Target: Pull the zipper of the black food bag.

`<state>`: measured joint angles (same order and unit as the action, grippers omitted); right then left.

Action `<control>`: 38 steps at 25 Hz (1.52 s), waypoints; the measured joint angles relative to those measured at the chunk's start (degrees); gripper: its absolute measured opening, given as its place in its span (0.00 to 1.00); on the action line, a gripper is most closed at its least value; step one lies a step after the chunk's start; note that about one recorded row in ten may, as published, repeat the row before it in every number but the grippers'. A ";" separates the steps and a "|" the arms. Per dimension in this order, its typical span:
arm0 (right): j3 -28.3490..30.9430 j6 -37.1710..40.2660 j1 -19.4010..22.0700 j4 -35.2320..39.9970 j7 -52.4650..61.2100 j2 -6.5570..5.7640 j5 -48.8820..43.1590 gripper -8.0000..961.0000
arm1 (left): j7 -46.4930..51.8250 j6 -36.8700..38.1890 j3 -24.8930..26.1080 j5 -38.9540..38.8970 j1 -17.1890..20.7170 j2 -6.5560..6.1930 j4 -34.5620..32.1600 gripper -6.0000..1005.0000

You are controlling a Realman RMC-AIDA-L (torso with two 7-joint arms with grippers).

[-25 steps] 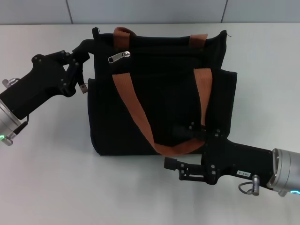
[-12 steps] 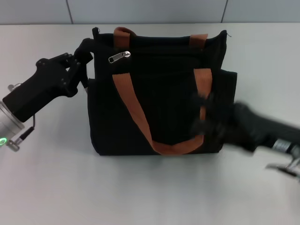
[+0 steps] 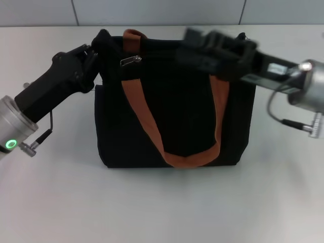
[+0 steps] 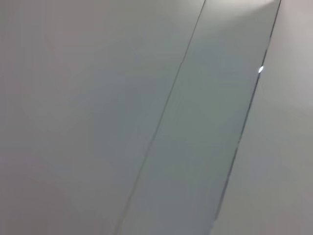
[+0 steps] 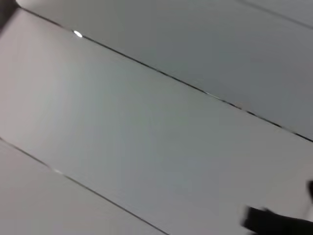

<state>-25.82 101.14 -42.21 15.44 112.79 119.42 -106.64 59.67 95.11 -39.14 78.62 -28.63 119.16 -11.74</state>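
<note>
The black food bag (image 3: 177, 109) stands in the middle of the table in the head view, with rust-orange handle loops (image 3: 144, 114). The zipper (image 3: 130, 60), a small silver pull tab, lies on the zip line near the bag's top left. My left gripper (image 3: 97, 49) is at the bag's top left corner and is closed on the fabric there. My right gripper (image 3: 195, 39) is blurred, hovering over the bag's top edge to the right of the zipper and apart from it. Both wrist views show mostly pale panels.
The bag sits on a white table (image 3: 162, 202). A grey wall with seams (image 3: 152, 12) runs behind it. A cable loop (image 3: 283, 119) hangs from my right wrist beside the bag's right side.
My right arm swung from the table in front of the bag up to its top edge. My left gripper moved up slightly at the bag's top left corner.
</note>
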 joint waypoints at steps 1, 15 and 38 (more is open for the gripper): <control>-0.78 -1.28 -0.35 -0.45 -0.91 0.08 0.09 0.87 | 0.00 0.00 0.00 0.00 0.00 0.00 0.00 0.03; -4.09 -10.34 -4.77 -4.24 -8.00 0.37 0.11 0.87 | 4.23 -0.87 -1.86 -0.08 -4.34 0.02 -0.35 0.03; -7.27 -1.89 0.60 -4.00 -26.24 0.36 5.59 0.87 | 1.71 -0.49 -2.74 -0.09 -4.62 0.01 -0.54 0.03</control>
<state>-33.10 99.25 -41.61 11.44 86.55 119.78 -101.05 61.37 94.62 -41.88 78.52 -33.25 119.18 -12.28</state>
